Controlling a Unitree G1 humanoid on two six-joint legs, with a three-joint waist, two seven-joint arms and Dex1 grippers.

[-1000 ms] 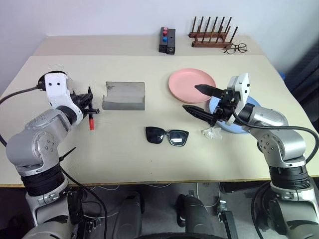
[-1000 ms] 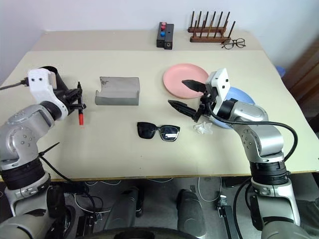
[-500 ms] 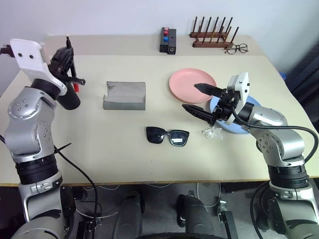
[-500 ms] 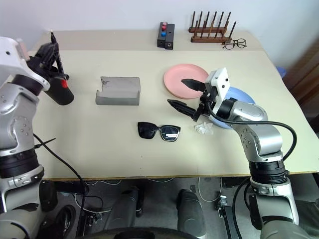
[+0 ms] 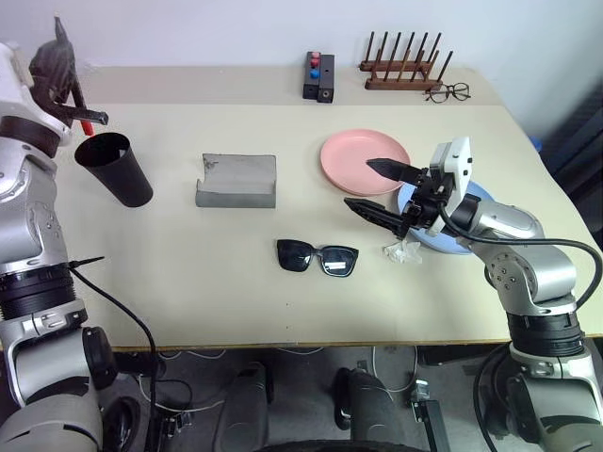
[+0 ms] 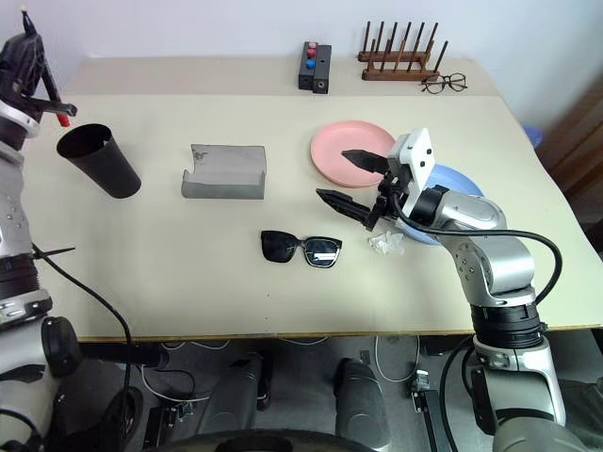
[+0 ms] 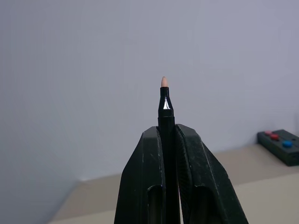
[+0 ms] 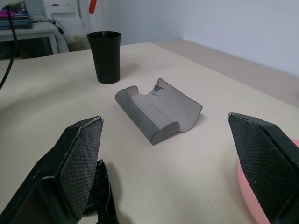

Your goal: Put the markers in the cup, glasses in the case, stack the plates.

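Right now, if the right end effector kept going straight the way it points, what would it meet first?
Probably the grey case: it lies between the open right end effector fingers in the wrist view, with the black cup farther beyond. Depth is uncertain.

Between two wide-apart black fingers (image 8: 79,163) lies the grey case (image 8: 161,112); beyond it stands the black cup (image 8: 105,56).

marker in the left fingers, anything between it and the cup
Nothing visible does. The left gripper is shut on the marker, raised above the black cup, whose open rim is unobstructed. The grey case lies apart from the cup, towards the pink plate.
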